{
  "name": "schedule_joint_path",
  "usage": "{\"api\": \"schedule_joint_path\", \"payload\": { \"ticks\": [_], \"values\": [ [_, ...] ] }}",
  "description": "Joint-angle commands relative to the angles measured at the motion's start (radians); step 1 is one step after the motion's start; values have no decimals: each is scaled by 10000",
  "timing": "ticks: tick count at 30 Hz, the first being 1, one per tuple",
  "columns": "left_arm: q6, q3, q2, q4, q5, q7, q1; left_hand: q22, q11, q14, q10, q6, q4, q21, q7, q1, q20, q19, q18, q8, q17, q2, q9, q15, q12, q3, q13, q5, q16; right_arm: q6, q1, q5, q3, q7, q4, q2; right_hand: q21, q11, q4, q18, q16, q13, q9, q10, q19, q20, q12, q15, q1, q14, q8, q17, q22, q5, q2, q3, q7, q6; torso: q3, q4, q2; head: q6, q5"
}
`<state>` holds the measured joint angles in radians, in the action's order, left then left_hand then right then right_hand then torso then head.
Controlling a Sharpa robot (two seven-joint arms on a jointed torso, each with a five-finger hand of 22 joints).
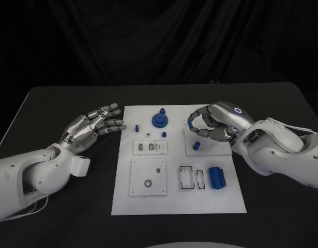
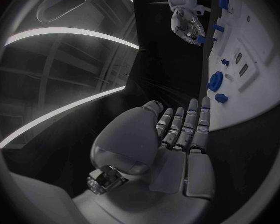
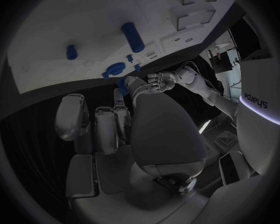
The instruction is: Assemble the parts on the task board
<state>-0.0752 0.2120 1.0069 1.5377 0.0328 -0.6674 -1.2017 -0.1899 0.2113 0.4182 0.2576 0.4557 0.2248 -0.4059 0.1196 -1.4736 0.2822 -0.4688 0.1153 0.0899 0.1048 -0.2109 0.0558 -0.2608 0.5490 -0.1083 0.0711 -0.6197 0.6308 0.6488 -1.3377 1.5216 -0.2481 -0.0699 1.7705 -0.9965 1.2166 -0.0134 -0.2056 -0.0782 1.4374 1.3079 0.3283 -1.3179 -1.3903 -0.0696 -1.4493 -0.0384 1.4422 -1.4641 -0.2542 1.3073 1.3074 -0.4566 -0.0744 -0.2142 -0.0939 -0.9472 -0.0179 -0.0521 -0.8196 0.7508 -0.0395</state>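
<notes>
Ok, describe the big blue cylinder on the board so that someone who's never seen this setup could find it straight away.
Start at the white task board in the middle of the black table and go to its near right part, close to the robot. The blue cylinder lies there on its side, just right of two slotted white blocks. It is the board's only long, lying blue part; the other blue parts sit farther away.

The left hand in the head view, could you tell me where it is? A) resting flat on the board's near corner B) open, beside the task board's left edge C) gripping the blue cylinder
B: the left hand has spread fingers, holds nothing, beside the task board's left edge.
</notes>
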Motion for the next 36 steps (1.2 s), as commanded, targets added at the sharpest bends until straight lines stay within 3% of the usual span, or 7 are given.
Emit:
{"api": "schedule_joint_path", "payload": {
  "ticks": [1,12,15,19,30,33,36],
  "values": [
    [-98,-8,-8,35,0,-87,15,-15,76,-65,-12,-82,5,-60,-9,49,-2,101,-204,-11,-15,83,-14,17,46,-55,-15,-44,35,472,133,-651,1,670,92,156,42,9,2,23,31,549,155,-80,-70,18,-62,-50,-62,-233,-52,1306,1640,23,-22,-64,2,-88,-7,-4,8,10,-16],
    [-79,-8,-1,67,0,-69,16,-19,86,-85,-30,-80,-5,-65,0,68,-1,120,-209,-13,-24,92,-14,11,47,-109,-19,-34,44,539,833,-1260,6,1188,-435,1180,-86,-57,15,-1,-26,523,215,-42,2,-20,-58,6,-68,-191,-128,1253,1601,508,-27,-110,-28,-113,-29,18,10,14,67],
    [-81,-8,6,63,0,-64,17,-19,86,-85,-30,-80,-5,-65,0,68,-1,120,-209,-13,-24,92,-14,11,47,-109,-19,-34,44,585,994,-1354,8,1281,-629,1399,-166,-74,15,-17,-64,489,221,4,45,-27,-39,18,-73,-163,-137,1216,1579,545,-31,-110,-31,-120,-16,22,0,18,90],
    [-98,-8,-7,52,0,-55,21,-19,86,-86,-30,-85,-7,-66,1,71,-1,122,-210,-14,-25,95,-14,11,48,-115,-19,-34,45,640,1178,-1471,11,1415,-888,1691,-353,-123,22,-51,-139,432,230,94,153,-54,-2,58,-70,-100,-148,1148,1527,554,-44,-121,-53,-124,-20,-16,-12,22,61],
    [-131,-8,-26,24,0,-29,48,-19,86,-86,-30,-86,-7,-67,1,71,-1,123,-210,-14,-25,95,-14,11,48,-117,-19,-33,46,823,1316,-1558,22,1577,-1222,1991,-1031,-250,19,-171,-369,259,224,439,653,-201,105,215,-109,218,-113,953,1358,561,-102,-183,-144,-23,7,-1,-19,36,91],
    [-134,-8,-24,14,0,-19,57,-19,86,-86,-30,-86,-7,-67,1,71,-1,123,-210,-14,-25,95,-14,11,48,-117,-19,-33,46,811,1322,-1561,23,1587,-1244,1996,-2710,-419,-69,-464,-719,-215,171,1266,2099,-389,392,425,-250,1059,-15,632,952,597,-139,-252,-251,129,7,1,-16,41,107],
    [-139,-8,-23,6,0,-11,67,-21,86,-90,-34,-96,-10,-69,2,77,-1,127,-211,-16,-28,97,-15,9,49,-132,-19,-32,49,782,1326,-1675,25,1642,-1253,2007,-3921,-459,-33,-670,-963,-713,151,2004,3200,-484,726,552,-222,1706,9,383,649,594,-198,-311,-259,142,9,12,-12,46,121]
  ]
}}
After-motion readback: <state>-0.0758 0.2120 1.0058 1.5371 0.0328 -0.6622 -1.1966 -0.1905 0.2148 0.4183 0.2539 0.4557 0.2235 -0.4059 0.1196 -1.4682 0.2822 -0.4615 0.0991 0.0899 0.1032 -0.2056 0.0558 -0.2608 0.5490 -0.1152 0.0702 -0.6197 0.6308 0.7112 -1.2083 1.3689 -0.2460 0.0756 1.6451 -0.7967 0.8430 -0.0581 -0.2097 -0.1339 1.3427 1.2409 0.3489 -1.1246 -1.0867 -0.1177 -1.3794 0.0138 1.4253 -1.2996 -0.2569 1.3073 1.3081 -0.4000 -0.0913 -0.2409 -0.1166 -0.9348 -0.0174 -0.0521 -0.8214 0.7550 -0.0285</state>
